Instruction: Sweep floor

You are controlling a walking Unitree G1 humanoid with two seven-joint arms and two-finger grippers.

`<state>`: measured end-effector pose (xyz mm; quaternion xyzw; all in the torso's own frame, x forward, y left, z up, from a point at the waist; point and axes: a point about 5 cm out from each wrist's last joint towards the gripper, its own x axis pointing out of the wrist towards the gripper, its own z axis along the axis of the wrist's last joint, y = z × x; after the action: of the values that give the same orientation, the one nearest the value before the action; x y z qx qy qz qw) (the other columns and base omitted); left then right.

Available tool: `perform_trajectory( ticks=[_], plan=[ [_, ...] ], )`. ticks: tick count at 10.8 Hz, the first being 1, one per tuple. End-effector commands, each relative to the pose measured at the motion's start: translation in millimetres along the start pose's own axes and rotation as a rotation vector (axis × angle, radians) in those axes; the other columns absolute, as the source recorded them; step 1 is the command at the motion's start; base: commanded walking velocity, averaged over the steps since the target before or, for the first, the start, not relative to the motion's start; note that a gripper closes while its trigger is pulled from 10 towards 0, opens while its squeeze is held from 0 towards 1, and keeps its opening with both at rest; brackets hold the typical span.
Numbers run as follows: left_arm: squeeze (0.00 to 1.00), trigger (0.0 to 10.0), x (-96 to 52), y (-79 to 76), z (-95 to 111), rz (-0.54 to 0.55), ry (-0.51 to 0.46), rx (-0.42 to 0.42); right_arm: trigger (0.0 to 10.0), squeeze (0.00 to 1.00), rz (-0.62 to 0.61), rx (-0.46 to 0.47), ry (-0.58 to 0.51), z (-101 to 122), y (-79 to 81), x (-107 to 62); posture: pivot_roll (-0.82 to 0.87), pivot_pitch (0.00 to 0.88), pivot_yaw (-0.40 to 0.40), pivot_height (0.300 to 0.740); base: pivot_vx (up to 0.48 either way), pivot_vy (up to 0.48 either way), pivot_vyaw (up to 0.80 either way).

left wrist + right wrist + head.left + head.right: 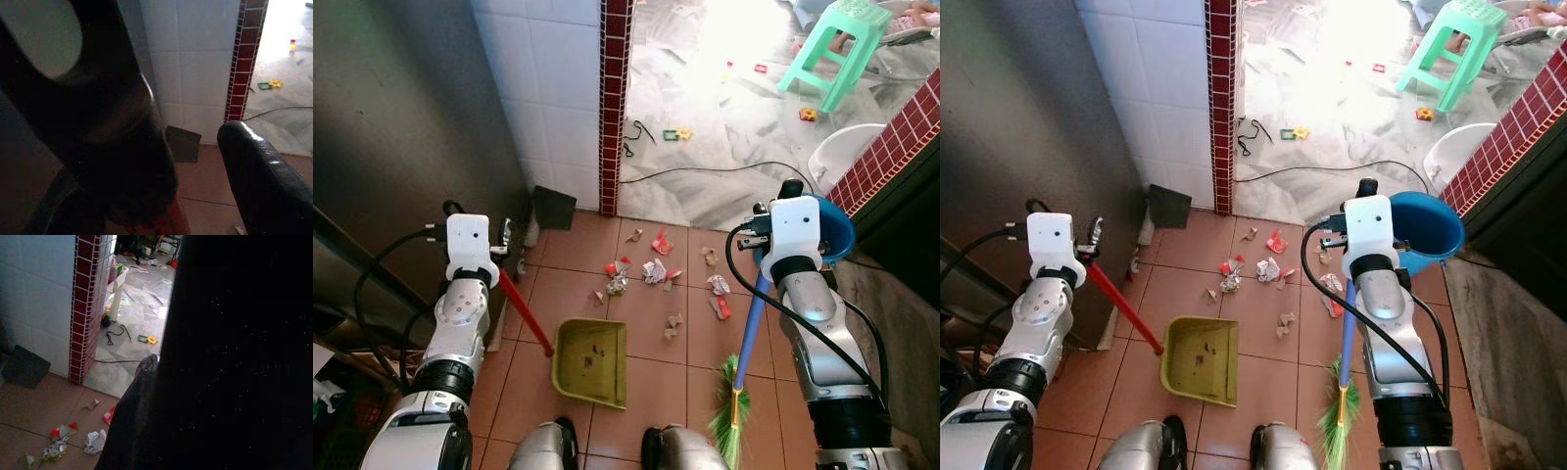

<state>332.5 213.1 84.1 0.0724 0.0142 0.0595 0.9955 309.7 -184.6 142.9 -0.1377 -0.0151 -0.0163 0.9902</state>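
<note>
An olive dustpan [590, 360] rests on the terracotta tiles just ahead of my feet, with a few scraps inside. Its red handle [524, 313] slants up to my left gripper [506, 251], which is shut on it; the handle's red shaft [166, 223] shows between the black fingers [264, 181]. My right gripper [760, 235] is shut on the blue handle [751, 333] of a broom. Its green bristles [732, 421] touch the floor right of the pan. Paper and wrapper litter [651, 269] lies scattered on the tiles beyond the pan, and the same litter [95, 440] appears in the right wrist view.
A white-tiled wall with a red brick pillar [614, 98] stands ahead on the left. A blue bucket [837, 230] sits beside my right arm by a low brick wall. Beyond the doorway are a marble floor, a black cable [705, 176], small toys and a green stool [837, 44].
</note>
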Motion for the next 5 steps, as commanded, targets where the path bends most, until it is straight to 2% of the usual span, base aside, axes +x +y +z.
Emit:
perform_trajectory(
  ticks=[1,5],
  plan=[
    [0.00,10.0,1.8,2.9,1.4,0.000,0.000,0.004,10.0,0.00,-0.002,-0.013,-0.010,2.2,-3.1,0.0,-0.13,0.135,-0.063,0.740,0.000,0.000,0.00],
    [0.00,10.0,1.2,3.5,-1.6,-0.008,0.012,-0.008,10.0,0.00,0.000,-0.015,-0.011,2.7,-3.2,0.2,-0.14,0.136,-0.066,0.740,0.000,0.000,0.00]
  ],
)
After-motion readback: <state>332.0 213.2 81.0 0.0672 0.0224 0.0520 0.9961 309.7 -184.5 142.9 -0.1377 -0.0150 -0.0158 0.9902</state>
